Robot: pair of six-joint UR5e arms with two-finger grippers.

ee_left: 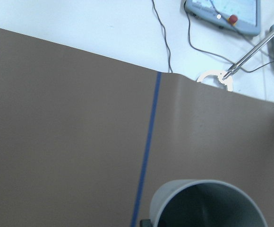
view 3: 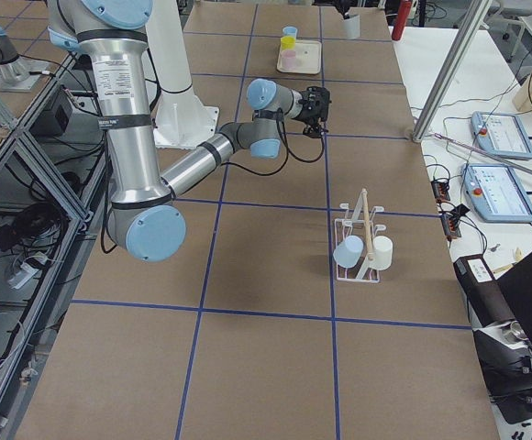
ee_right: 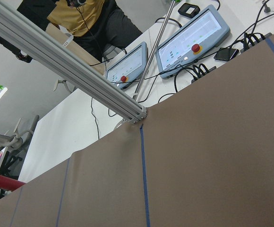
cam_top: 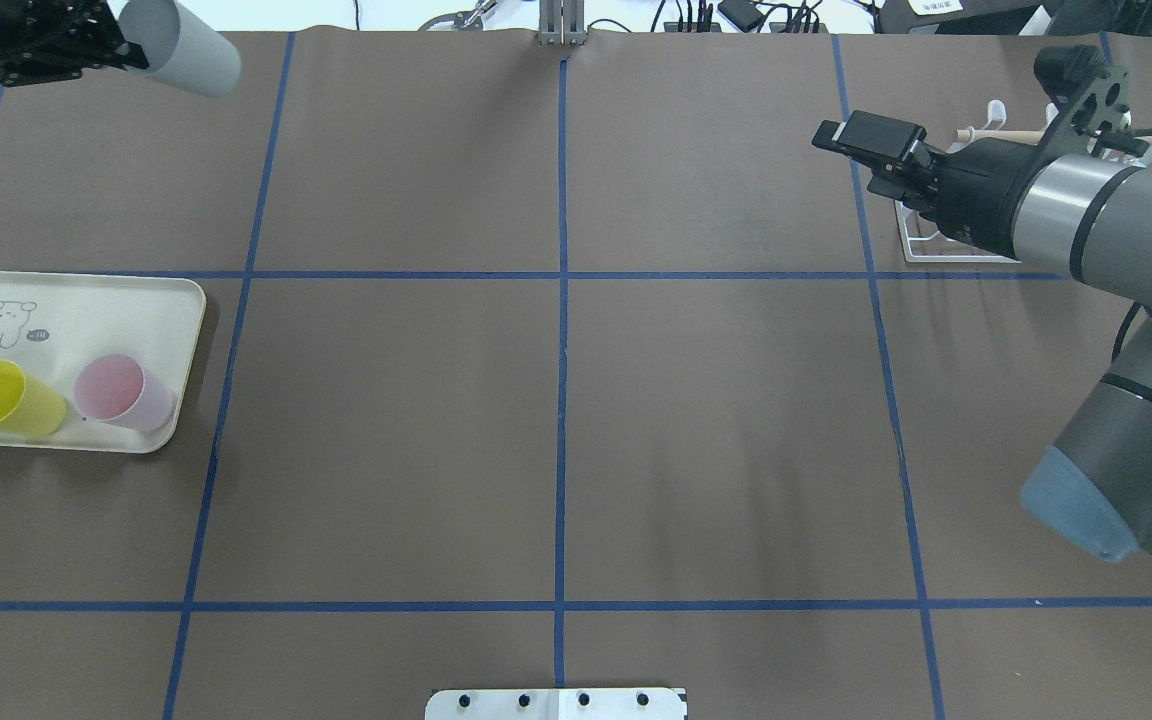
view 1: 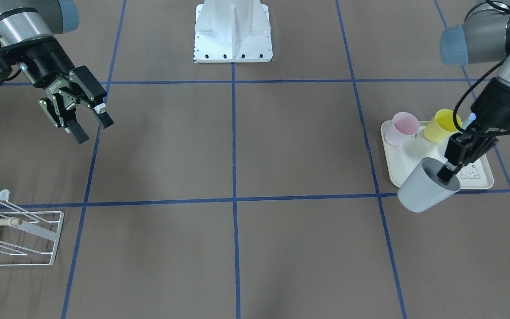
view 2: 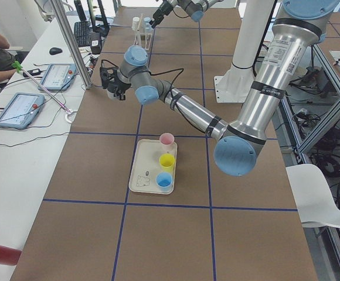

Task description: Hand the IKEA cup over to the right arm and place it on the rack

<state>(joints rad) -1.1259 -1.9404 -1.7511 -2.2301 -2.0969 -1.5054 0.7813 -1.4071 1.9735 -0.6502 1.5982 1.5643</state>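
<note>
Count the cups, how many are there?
6. On the tray: pink cup, yellow cup, blue cup. In the left tool: grey cup. On the rack: pale blue cup, white cup. Others could hide behind these.

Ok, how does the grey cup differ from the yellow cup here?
The grey cup is gripped at its rim by the left tool and held tilted in the air; the yellow cup stands upright on the tray, untouched. The grey cup is pale grey, the yellow cup bright yellow. Both are plain tapered cups without handles.
</note>
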